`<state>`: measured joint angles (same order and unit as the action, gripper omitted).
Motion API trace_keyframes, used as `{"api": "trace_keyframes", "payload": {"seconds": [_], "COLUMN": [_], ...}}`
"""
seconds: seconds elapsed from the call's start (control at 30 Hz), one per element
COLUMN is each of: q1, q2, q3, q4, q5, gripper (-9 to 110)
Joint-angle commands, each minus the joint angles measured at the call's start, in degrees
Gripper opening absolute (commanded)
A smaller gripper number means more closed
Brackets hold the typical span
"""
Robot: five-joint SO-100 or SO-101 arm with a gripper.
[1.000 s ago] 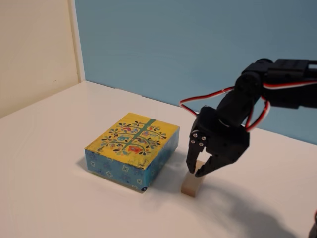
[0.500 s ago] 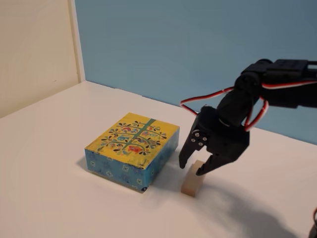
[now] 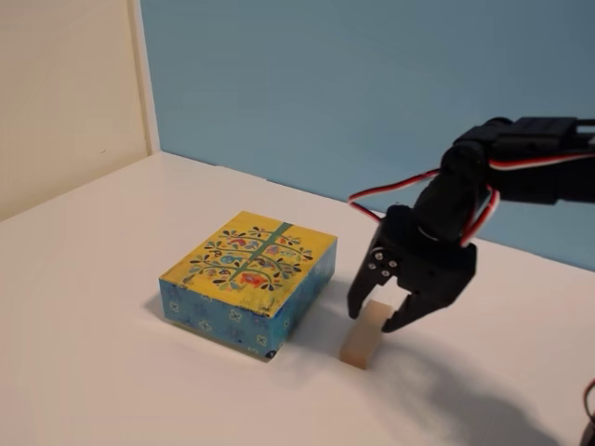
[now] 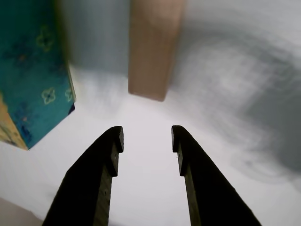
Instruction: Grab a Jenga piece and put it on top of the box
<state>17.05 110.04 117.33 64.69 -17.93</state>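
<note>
In the fixed view we see the Jenga piece (image 3: 363, 336) lying on the white desk (image 3: 112, 372) just right of the box (image 3: 249, 282), with the black tool (image 3: 372, 320) poised over the piece's far end, its jaws spread and gripping nothing. In the wrist view we find the two fingers (image 4: 96, 179) parted over bare desk, the Jenga piece (image 4: 151, 47) beyond their tips and the box's blue side (image 4: 35, 70) at the left.

Box (image 3: 249, 282) – yellow floral lid, blue sides; Jenga piece (image 3: 363, 336) – tan.
</note>
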Motion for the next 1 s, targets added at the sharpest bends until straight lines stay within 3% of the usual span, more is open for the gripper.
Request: {"api": "trace_keyframes", "payload": {"seconds": [0.0,0.97], "q1": [-0.1,-2.5], "q2": [0.1,0.4], "q3": [0.3,1.8], "q4": [0.2,-3.0], "q5": [-0.1,1.3], "gripper": [11,16]}}
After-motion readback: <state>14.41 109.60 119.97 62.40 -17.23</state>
